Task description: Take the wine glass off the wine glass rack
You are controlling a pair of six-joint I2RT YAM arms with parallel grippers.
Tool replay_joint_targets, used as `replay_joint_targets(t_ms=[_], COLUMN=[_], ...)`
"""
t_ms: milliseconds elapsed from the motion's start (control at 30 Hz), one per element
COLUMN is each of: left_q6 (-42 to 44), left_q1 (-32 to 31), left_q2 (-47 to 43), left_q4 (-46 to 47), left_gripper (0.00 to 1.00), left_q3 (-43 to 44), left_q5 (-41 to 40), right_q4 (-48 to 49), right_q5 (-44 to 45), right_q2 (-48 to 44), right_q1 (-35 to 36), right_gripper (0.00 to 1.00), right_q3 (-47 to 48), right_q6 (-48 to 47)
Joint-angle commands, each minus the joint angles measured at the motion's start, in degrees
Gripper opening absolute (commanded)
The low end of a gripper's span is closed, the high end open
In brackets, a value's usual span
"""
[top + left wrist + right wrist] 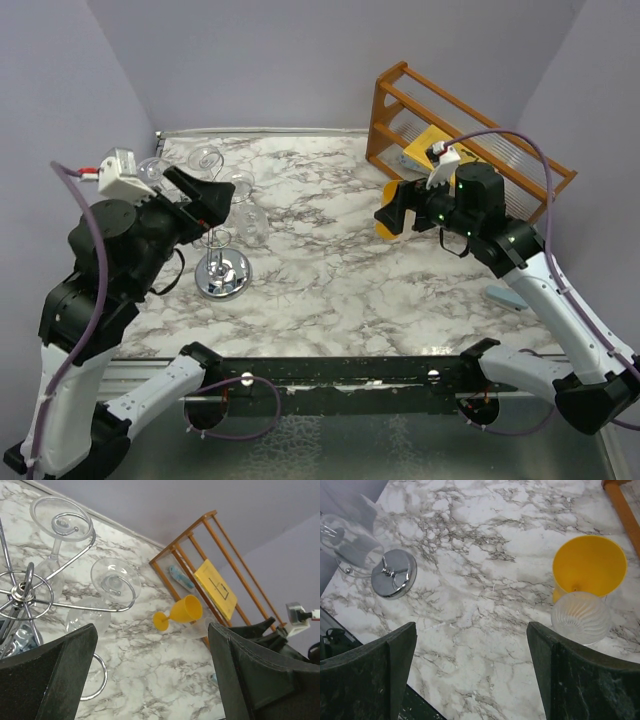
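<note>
The wine glass rack (222,262), a silvery wire tree on a round chrome base, stands at the left of the marble table. Clear wine glasses (252,225) hang upside down from its curled arms. In the left wrist view the rack's hub (20,592) is at the left, with a hanging wine glass (114,581) just beyond the fingers. My left gripper (222,200) is open and empty, close beside the rack's top. My right gripper (392,212) is open and empty, above a yellow cup (589,562). The right wrist view shows the chrome base (394,573) far left.
An orange-brown wooden slatted shelf (470,130) stands at the back right, holding a yellow card (215,587) and a blue object (181,577). A clear ribbed glass (580,617) lies by the yellow cup. A pale blue item (505,297) lies near the right arm.
</note>
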Motion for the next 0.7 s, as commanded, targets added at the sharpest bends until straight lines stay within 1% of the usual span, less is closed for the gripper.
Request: replay_joint_targets(t_ms=[0, 167, 300, 400, 467, 667], left_q6=[3.98, 4.47, 1.89, -0.36, -1.48, -3.88], left_q1=[-0.25, -0.25, -0.25, -0.25, -0.25, -0.19], left_q2=[6.13, 10.98, 13.04, 12.28, 11.51, 10.35], left_q4=[-3.51, -3.65, -3.47, -1.56, -0.45, 1.81], left_gripper=[0.95, 0.95, 0.9, 0.84, 0.82, 0.81], left_q3=[3.87, 5.95, 5.41, 3.24, 1.87, -1.57], left_q5=[-2.77, -3.0, -4.36, -7.07, -9.21, -12.66], right_q4=[2.78, 5.11, 5.57, 5.67, 5.93, 6.96], right_q5=[-0.84, -1.25, -1.31, -0.74, -0.03, 1.28], right_q2=[-2.98, -5.6, -6.29, -6.45, -6.6, -7.79], right_q1=[-0.3, -0.27, -0.26, -0.29, -0.26, -0.26], right_gripper=[0.91, 0.92, 0.92, 0.92, 0.92, 0.93], right_q3=[-2.58, -5.87, -6.71, -6.86, -6.83, -7.22], right_q6=[-2.14, -2.6, -2.08, -2.14, -2.09, -1.08])
